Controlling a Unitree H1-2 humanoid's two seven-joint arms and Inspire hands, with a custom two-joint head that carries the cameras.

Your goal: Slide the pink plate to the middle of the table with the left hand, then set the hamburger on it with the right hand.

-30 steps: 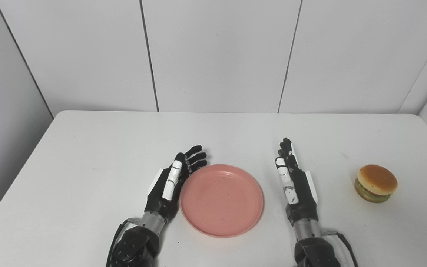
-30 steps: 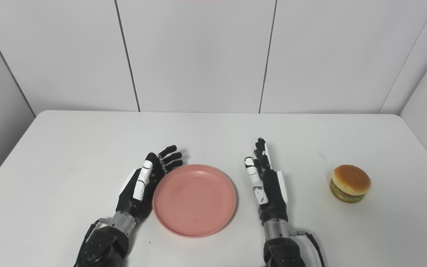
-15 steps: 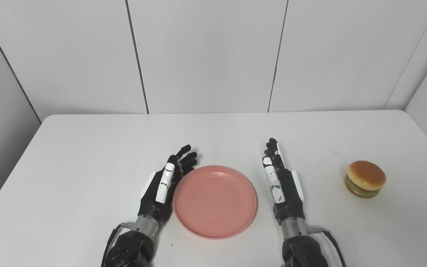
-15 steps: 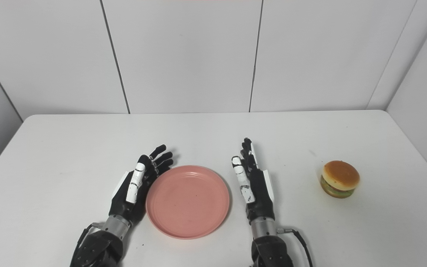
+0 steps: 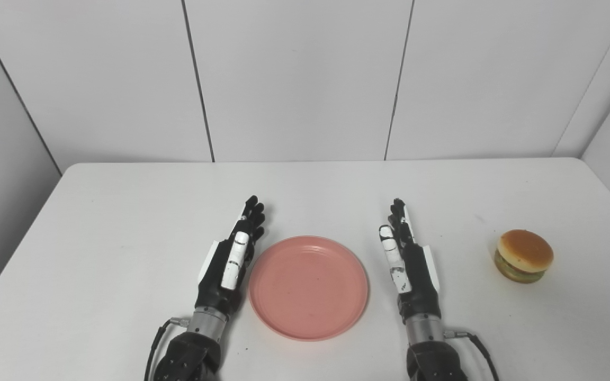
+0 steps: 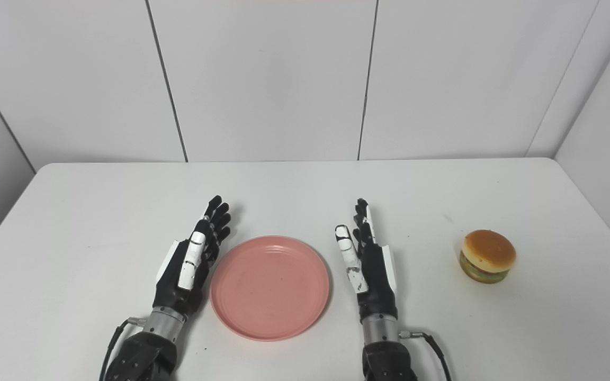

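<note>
Pink plate between two open hands on a white worktop

The pink plate (image 6: 270,286) lies on the worktop (image 6: 72,227). The left hand (image 6: 191,262) rests just beside its left rim, fingers (image 6: 219,214) straight and empty. The right hand (image 6: 368,262) stands edge-up near its right rim, holding nothing. The hamburger (image 6: 487,256) sits well apart to the right.

left hand (image 5: 228,262), right hand (image 5: 410,264); fingers outstretched
</note>
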